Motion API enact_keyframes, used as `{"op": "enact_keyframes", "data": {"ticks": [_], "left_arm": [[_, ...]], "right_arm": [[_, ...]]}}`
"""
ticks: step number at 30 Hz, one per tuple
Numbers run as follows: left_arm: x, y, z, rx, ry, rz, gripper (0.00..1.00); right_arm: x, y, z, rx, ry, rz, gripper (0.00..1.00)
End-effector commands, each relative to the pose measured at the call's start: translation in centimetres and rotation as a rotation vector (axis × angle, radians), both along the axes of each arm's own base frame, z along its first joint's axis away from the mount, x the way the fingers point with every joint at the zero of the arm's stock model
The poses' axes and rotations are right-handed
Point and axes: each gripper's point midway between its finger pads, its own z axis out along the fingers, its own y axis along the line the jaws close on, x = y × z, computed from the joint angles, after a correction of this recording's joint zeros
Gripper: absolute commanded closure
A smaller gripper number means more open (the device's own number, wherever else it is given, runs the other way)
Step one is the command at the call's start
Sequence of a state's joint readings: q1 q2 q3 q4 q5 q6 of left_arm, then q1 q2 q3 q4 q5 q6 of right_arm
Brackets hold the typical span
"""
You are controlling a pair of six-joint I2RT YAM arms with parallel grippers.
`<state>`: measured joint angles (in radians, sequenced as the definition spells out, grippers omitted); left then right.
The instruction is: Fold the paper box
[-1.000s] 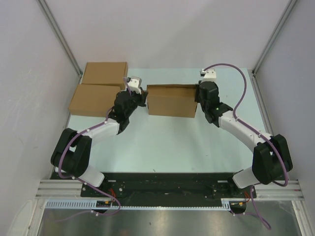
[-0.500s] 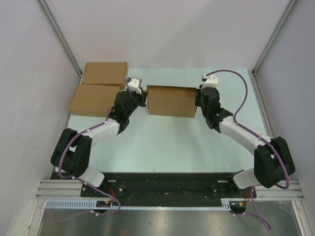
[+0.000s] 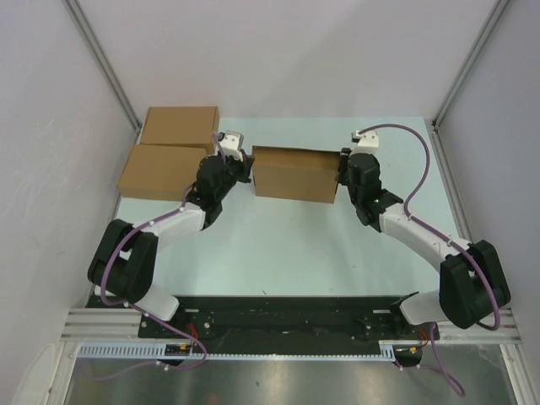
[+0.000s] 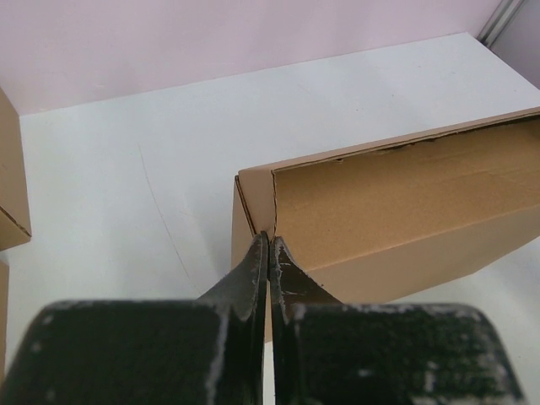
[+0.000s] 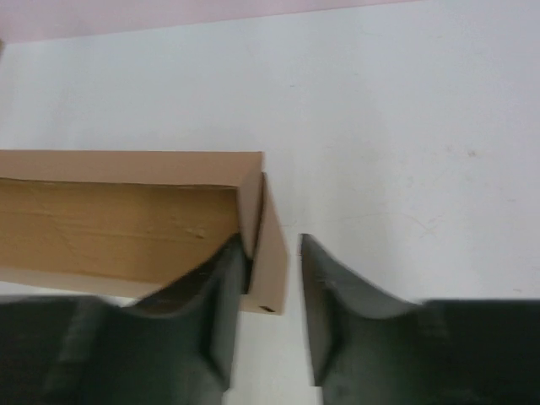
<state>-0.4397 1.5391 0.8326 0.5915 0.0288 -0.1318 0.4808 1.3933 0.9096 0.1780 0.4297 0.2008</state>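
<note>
plain brown rectangular cardboard paper box (image 3: 294, 175): on pale flat table (image 3: 278, 245), toward 12 o'clock | left gripper (image 4: 269, 251): clenched, tips at the box's 9 o'clock end corner | right gripper (image 5: 270, 243): released, jaws apart, straddling its 3 o'clock end wall

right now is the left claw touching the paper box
Touching. The left wrist view shows the left claw pinched shut on the end wall of the paper box, at its corner.

Pale table (image 3: 278, 245), white walls (image 3: 278, 51), aluminium posts (image 3: 101, 59)
</note>
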Motion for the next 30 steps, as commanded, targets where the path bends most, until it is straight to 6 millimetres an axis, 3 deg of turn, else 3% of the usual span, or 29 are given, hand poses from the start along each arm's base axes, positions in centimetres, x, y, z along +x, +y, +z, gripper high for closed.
{"op": "enact_keyframes", "data": {"ticks": [1, 6, 14, 19, 23, 26, 27, 30], "left_arm": [[-3.4, -0.7, -8.5, 0.107, 0.283, -0.065, 1.0], [-3.4, -0.7, -8.6, 0.11, 0.283, -0.063, 1.0], [-3.4, -0.6, -8.3, 0.11, 0.278, -0.06, 1.0], [-3.3, -0.6, -8.1, 0.113, 0.276, -0.058, 1.0], [-3.3, -0.6, -8.2, 0.114, 0.281, -0.058, 1.0], [-3.3, -0.7, -8.2, 0.114, 0.288, -0.058, 1.0], [-3.3, -0.6, -8.3, 0.111, 0.293, -0.056, 1.0], [-3.3, -0.8, -8.3, 0.114, 0.302, -0.061, 1.0]], "right_arm": [[-2.8, -1.9, -2.0, -0.075, 0.1, -0.047, 0.53], [-3.9, -2.2, 1.3, -0.066, 0.025, -0.052, 0.39], [-5.6, -2.2, 8.8, -0.004, -0.131, -0.045, 0.37], [-3.7, -0.6, 12.6, 0.042, -0.216, -0.014, 0.41], [-1.4, 1.3, 13.2, 0.072, -0.235, 0.021, 0.5], [0.2, 3.5, 12.2, 0.082, -0.216, 0.079, 0.59], [1.0, 4.2, 10.5, 0.067, -0.183, 0.089, 0.62], [1.9, 5.1, 8.8, 0.061, -0.152, 0.105, 0.65]]}}
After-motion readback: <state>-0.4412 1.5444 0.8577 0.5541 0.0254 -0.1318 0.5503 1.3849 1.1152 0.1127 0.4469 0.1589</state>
